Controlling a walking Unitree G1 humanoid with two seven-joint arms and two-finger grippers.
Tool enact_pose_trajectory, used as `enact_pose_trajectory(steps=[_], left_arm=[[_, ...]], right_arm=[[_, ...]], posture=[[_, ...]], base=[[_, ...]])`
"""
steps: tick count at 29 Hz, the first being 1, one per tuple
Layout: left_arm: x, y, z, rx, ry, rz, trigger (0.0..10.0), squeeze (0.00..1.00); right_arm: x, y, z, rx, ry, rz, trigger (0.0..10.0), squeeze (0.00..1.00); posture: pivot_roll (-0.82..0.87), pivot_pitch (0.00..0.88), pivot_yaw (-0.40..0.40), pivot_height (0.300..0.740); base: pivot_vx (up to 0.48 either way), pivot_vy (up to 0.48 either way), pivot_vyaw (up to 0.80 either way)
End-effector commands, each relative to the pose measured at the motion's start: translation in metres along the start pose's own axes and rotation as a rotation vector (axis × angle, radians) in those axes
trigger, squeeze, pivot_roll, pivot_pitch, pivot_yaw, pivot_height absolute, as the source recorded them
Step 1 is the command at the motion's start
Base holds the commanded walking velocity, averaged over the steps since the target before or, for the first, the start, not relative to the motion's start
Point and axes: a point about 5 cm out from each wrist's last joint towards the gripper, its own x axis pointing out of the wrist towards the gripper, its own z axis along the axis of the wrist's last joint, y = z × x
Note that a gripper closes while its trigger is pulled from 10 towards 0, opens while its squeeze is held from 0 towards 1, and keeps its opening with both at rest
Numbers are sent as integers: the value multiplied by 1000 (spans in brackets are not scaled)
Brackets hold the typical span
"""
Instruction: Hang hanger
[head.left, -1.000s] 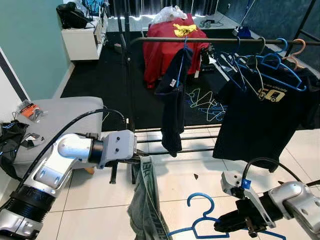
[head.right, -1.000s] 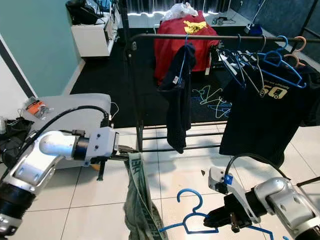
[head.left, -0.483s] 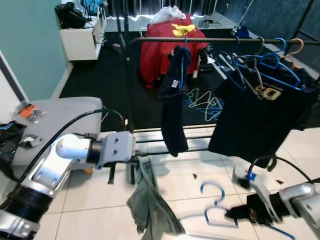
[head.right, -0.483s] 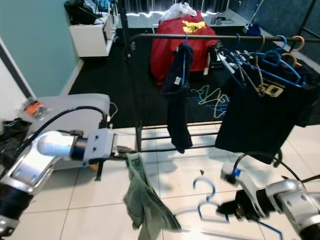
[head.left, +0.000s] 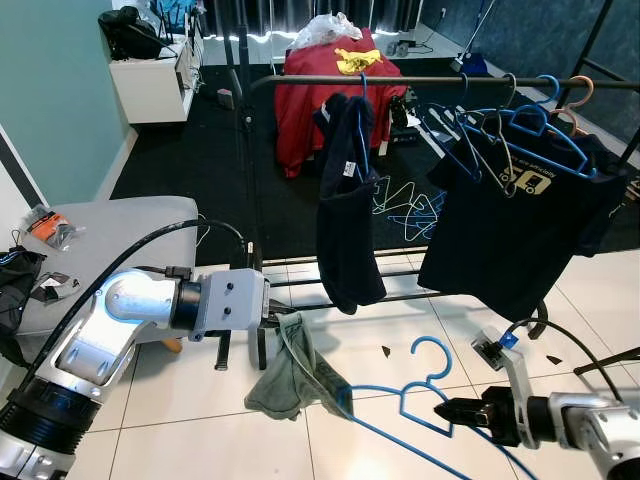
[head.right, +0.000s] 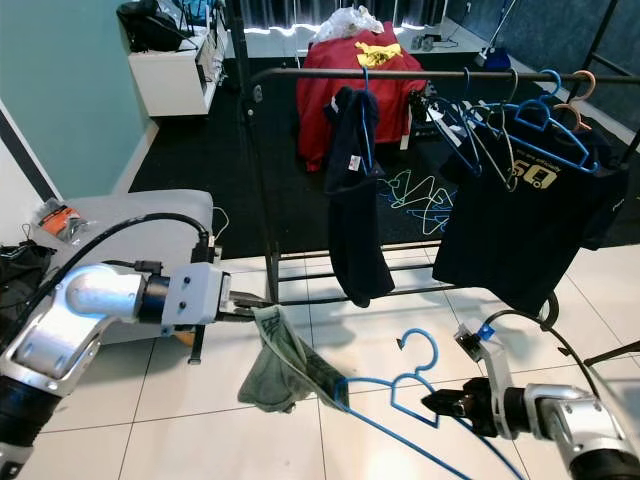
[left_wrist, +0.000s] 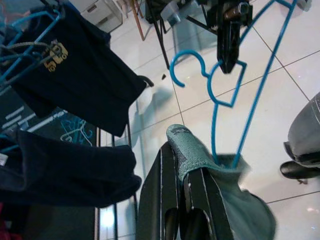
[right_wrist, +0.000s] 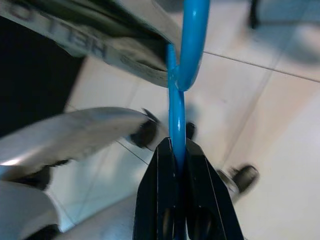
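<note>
My right gripper (head.left: 446, 410) is shut on the neck of a blue hanger (head.left: 431, 339), low over the white tiles; the right wrist view shows the blue wire (right_wrist: 176, 125) pinched between its fingers. One arm of the hanger (left_wrist: 261, 85) runs into a grey-green garment (head.left: 287, 368). My left gripper (head.left: 274, 323) is shut on that garment's top edge (left_wrist: 197, 155) and holds it hanging just above the floor. The clothes rail (head.left: 440, 80) runs across behind, above both grippers.
On the rail hang a dark garment (head.left: 345, 230), a black printed T-shirt (head.left: 510, 240) and several empty blue hangers (head.left: 480, 130). A grey bench (head.left: 110, 230) stands at the left. Loose hangers (head.left: 400, 205) lie on the dark carpet near a red-draped object (head.left: 320, 90).
The right gripper has carried the hanger a little lower. The garment, which hung long from the left gripper, is now drawn sideways onto the hanger's arm. The camera has shifted a little.
</note>
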Motion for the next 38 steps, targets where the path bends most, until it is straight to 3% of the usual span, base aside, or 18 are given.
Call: enact_pose_trajectory(steps=[1, 6, 9, 10, 12, 14, 28, 38], left_arm=[[4, 1, 6, 38, -26, 8, 10000, 0], [9, 1, 8, 60, -42, 14, 10000, 0], [13, 3, 12, 80, -60, 1, 10000, 0], [13, 3, 12, 80, -60, 1, 10000, 0], [16, 4, 16, 83, -77, -27, 10000, 0], [17, 3, 18, 82, -86, -47, 10000, 0], [25, 2, 26, 84, -129, -73, 10000, 0], [30, 2, 31, 91, -153, -89, 10000, 0]], right_arm=[[5, 10, 8, -53, -39, 87, 10000, 0], [13, 22, 16, -156, -28, 155, 10000, 0], [18, 28, 18, -274, 64, 173, 10000, 0], [18, 28, 18, -274, 64, 173, 10000, 0], [19, 26, 19, -370, 162, 155, 10000, 0], [18, 24, 23, -415, 184, 144, 10000, 0], [22, 35, 55, -555, 156, 189, 10000, 0], [32, 35, 62, -577, 145, 192, 10000, 0]], posture=[[14, 36, -8, 740], [15, 34, -9, 740], [19, 36, -4, 740], [19, 36, -4, 740], [18, 39, -2, 740], [18, 40, -2, 740], [27, 47, -5, 740], [28, 45, -1, 740]], base=[[0, 0, 0], [0, 0, 0], [0, 0, 0], [0, 0, 0], [0, 0, 0], [0, 0, 0], [0, 0, 0], [0, 0, 0]])
